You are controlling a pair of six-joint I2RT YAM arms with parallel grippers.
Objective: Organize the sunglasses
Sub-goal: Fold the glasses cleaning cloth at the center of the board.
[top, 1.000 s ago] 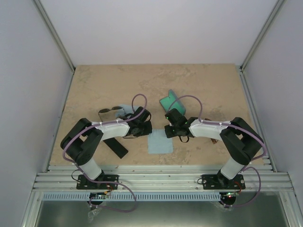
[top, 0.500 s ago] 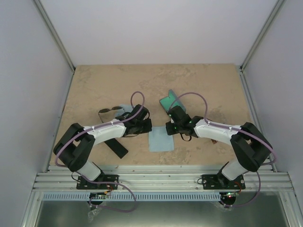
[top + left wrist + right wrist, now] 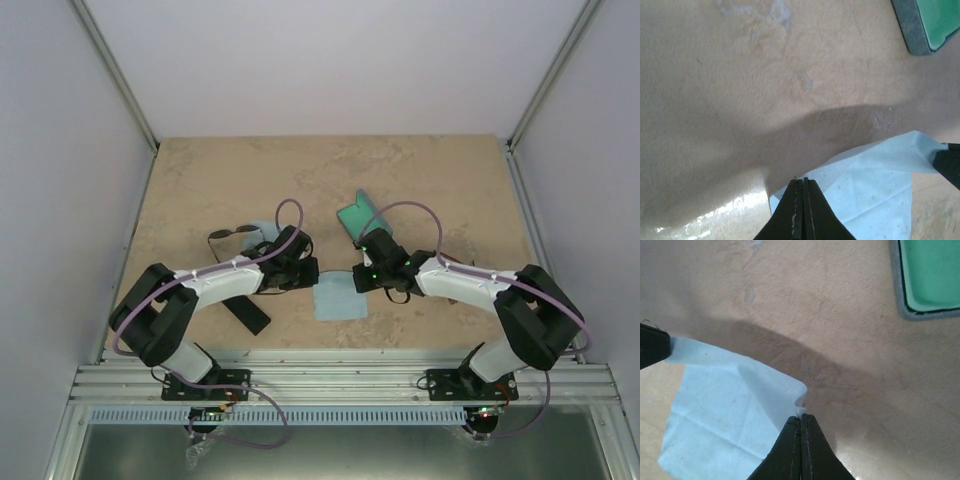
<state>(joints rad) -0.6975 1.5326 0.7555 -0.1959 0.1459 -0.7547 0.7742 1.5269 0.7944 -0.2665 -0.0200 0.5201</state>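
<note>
Open case (image 3: 910,30) cropped by the frame edge, black sunglasses (image 3: 230,237) — too small for detail

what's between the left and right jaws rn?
A light-blue cloth spans that gap; the left jaws and the right jaws are each shut on one corner of it. The top view shows the span, both wrist views the pinched corners.

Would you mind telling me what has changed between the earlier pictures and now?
Both arms have risen and stretched out, with their elbows swinging outward and toward the near edge. The left gripper and right gripper shifted only slightly. Each is shut on a far corner of the light-blue cloth, and nothing was released. The black sunglasses, green-lined case and black case stayed put.
</note>
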